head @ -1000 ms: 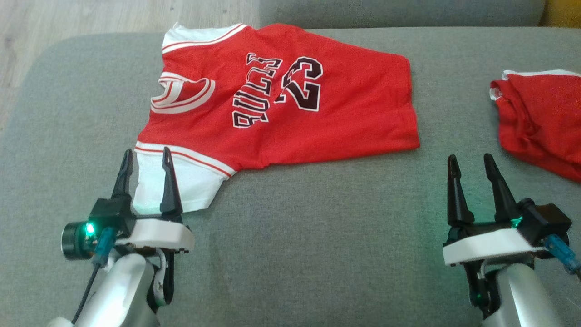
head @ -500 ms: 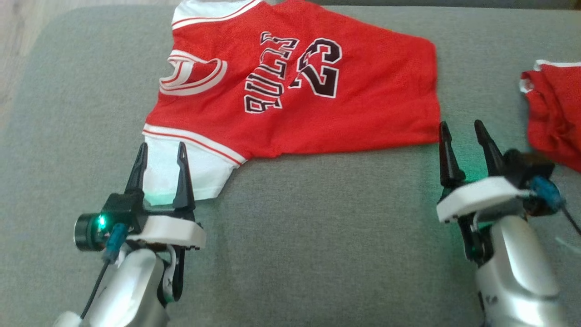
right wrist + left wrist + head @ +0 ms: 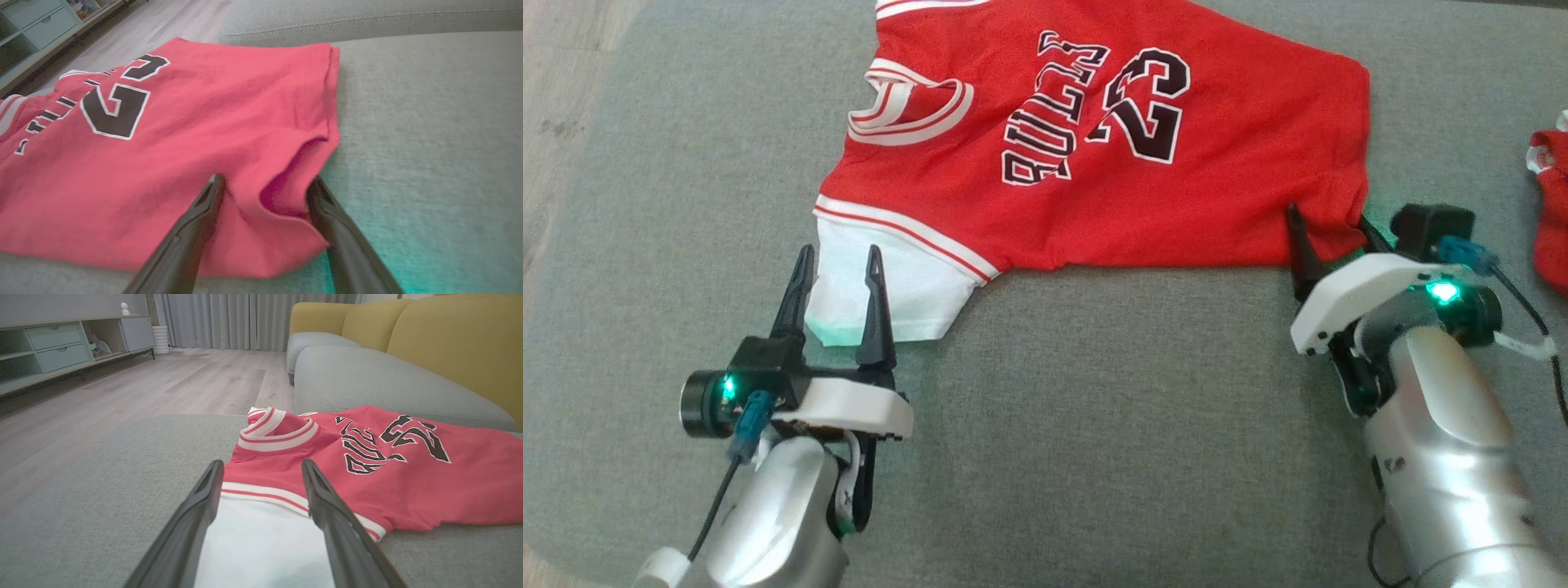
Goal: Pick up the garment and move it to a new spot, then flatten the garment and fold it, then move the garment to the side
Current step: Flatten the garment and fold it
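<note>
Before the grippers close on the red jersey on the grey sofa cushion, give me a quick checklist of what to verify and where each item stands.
1. Left gripper open, fingers either side of the white sleeve: ok.
2. Right gripper open, fingers either side of the hem corner of the red basketball jersey: ok.
3. Both cloth layers of the hem corner between the right fingers: cannot tell; the corner gapes open.
4. Jersey lying flat on the grey fabric sofa cushion: not ok, the hem corner is bunched up.
5. Right gripper clear of the other red garment: ok, it lies apart, further right.
</note>
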`<state>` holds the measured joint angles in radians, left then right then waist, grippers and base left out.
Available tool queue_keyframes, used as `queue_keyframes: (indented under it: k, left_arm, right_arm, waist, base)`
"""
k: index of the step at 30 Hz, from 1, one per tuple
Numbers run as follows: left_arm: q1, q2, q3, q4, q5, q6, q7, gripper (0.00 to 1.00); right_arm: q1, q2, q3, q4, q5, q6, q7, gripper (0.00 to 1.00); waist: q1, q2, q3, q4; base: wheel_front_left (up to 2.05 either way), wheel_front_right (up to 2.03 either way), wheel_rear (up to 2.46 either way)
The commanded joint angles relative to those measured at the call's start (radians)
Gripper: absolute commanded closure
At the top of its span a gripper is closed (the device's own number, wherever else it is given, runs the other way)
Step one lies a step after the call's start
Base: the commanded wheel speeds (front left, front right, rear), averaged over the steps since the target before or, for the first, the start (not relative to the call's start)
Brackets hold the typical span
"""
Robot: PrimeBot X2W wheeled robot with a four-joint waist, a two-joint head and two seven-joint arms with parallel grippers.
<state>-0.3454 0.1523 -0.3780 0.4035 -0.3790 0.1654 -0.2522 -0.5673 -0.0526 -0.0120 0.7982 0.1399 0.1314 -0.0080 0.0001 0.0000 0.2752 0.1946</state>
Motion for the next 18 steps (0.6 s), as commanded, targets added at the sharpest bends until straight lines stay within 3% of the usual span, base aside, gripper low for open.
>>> queue_keyframes:
  k: [1, 2, 4, 11, 18]
  left_arm:
    - [-0.044, 0.011, 0.045, -0.023, 0.011, -0.004, -0.009, 0.0]
    - [-0.044, 0.009, 0.048, -0.021, 0.014, -0.005, -0.009, 0.0]
    - [-0.043, 0.005, 0.053, -0.017, 0.019, -0.007, -0.009, 0.0]
    - [-0.026, 0.001, 0.078, -0.005, 0.03, -0.019, -0.009, 0.0]
    - [0.004, -0.002, 0.099, -0.01, 0.04, -0.025, -0.01, 0.0]
  right_arm:
    - [-0.039, 0.002, 0.037, -0.016, 0.005, -0.001, 0.0, 0.0]
    - [-0.049, 0.002, 0.049, -0.006, 0.009, -0.001, -0.004, 0.06]
    - [-0.062, 0.002, 0.067, 0.002, -0.002, -0.001, -0.031, 1.0]
    - [-0.01, 0.001, 0.064, -0.039, -0.057, -0.001, -0.167, 1.0]
    - [0.139, 0.002, 0.099, -0.169, 0.006, -0.001, -0.156, 1.0]
  waist:
    - [-0.0001, 0.0, 0.002, 0.002]
    - [-0.0001, 0.0, 0.001, 0.002]
    - [-0.0001, 0.0, -0.002, -0.002]
    - [-0.0001, 0.0, -0.049, -0.051]
    - [-0.0001, 0.0, -0.107, -0.116]
  base:
    - [0.0, 0.0, 0.0]
    - [0.0, 0.0, 0.0]
    - [0.0, 0.0, 0.0]
    - [0.0, 0.0, 0.0]
    - [0.0, 0.0, 0.0]
